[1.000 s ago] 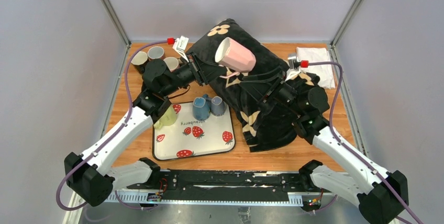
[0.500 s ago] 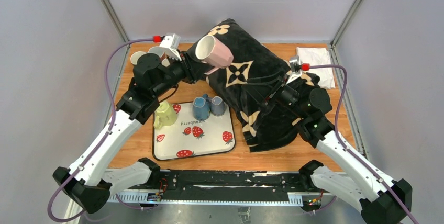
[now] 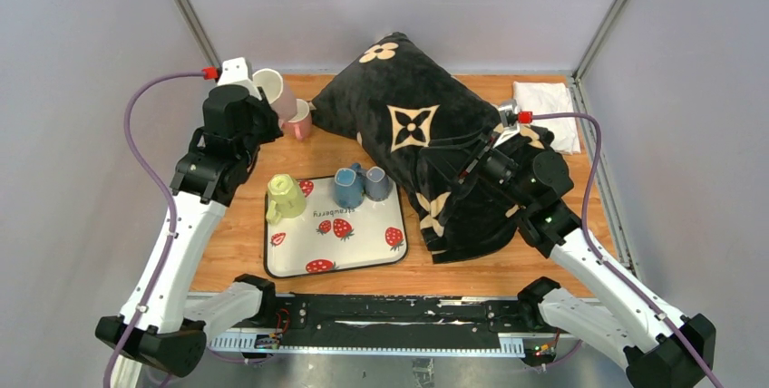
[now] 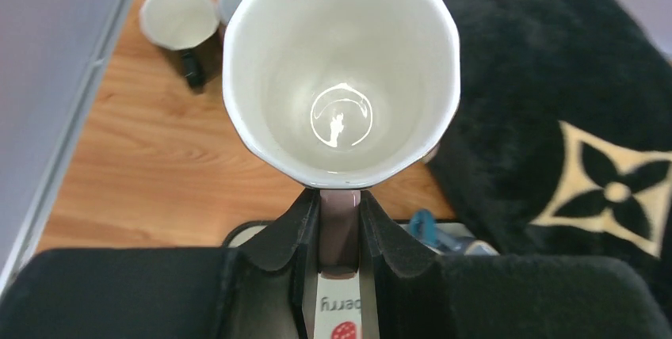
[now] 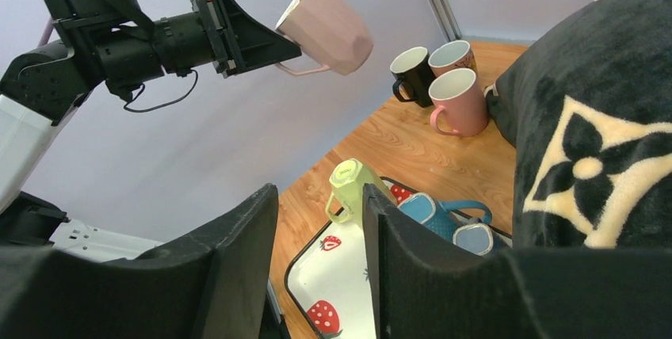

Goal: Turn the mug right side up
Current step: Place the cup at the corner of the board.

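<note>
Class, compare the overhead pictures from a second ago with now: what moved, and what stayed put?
The left gripper, holding the pink mug by its handle throughout, carried it leftward off the black cushion to above the back-left corner, near the upright mugs. Nothing was newly grasped or released. The right gripper, strawberry tray and blue mugs stayed put.

Held high against the grey wall, the left gripper (image 5: pixel 287 52) pinches a pink mug (image 5: pixel 329 26) by its handle — the mouth tilted up and to the left. On the bench (image 5: pixel 412 149) below, three mugs (image 5: pixel 460 101) stand upright beside a black pillow (image 5: pixel 602 78). A green mug (image 5: pixel 353 184) lies on a strawberry tray (image 5: pixel 329 287) near a blue mug (image 5: pixel 432 211). In the foreground, the right gripper (image 5: pixel 319 196) shows its jaws apart.
</note>
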Controlling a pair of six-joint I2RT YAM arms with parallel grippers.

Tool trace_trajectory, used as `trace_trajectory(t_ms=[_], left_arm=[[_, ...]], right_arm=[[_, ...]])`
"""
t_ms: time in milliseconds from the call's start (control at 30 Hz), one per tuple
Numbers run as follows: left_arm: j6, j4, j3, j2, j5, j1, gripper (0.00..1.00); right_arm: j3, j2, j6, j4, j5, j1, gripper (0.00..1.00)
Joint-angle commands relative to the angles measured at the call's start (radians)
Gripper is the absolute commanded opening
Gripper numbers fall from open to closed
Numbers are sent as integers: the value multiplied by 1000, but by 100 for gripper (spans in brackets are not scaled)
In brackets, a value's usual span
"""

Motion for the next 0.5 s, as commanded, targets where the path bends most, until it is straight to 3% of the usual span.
trace_trajectory(t_ms=[0, 267, 467], left_arm=[[0, 28, 13, -3, -28, 99, 0], [27, 59, -45, 42, -17, 173, 0], [5, 90, -96, 87, -114, 196, 0]], right_arm=[[17, -11, -31, -39, 15, 10, 46], [13, -29, -39, -78, 37, 10, 45], [11, -40, -49, -120, 49, 10, 45]])
